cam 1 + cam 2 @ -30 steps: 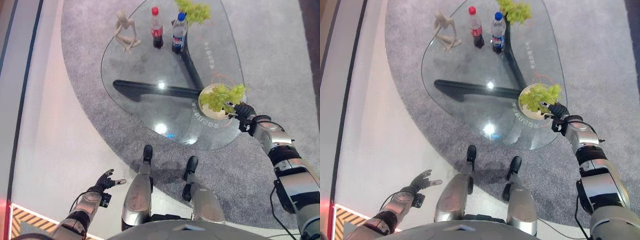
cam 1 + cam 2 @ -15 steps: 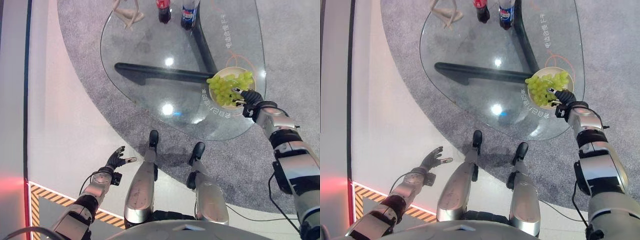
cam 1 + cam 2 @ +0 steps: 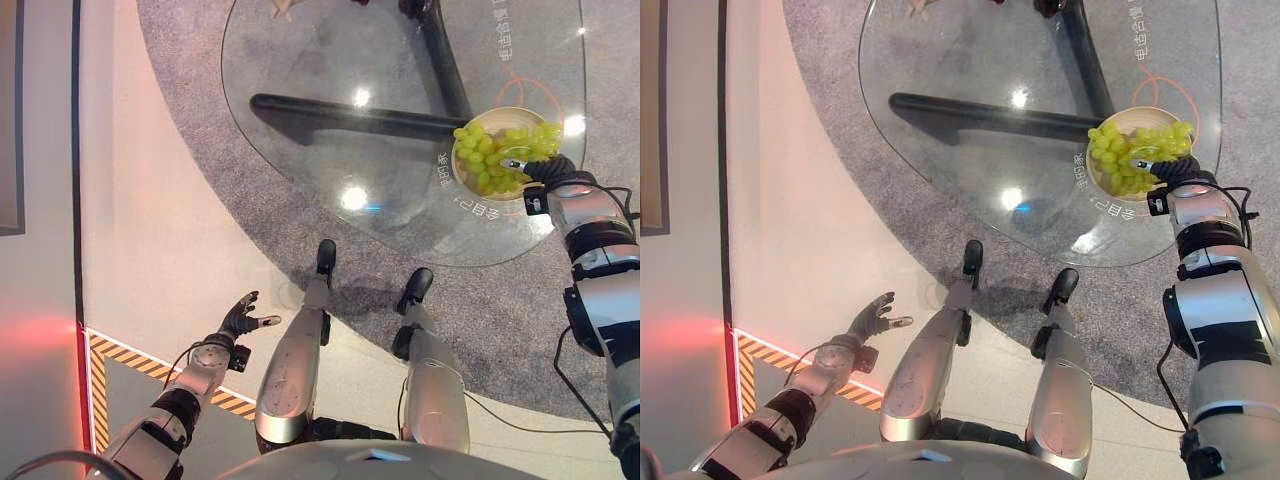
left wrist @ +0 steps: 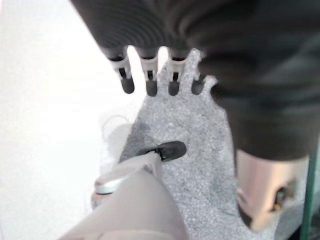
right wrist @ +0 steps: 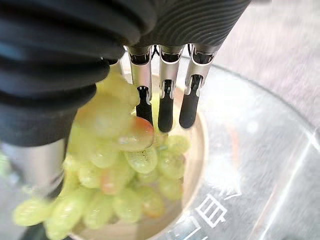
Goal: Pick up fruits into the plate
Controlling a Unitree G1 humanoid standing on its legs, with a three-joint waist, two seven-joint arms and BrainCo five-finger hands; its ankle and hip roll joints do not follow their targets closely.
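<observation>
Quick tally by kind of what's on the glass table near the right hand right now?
Grape bunches: 1
Plates: 1
Hands at the plate, the right hand: 1
Total: 3

White printed characters on glass table (image 3: 400, 180) near plate (image 3: 470, 185); not legible.
</observation>
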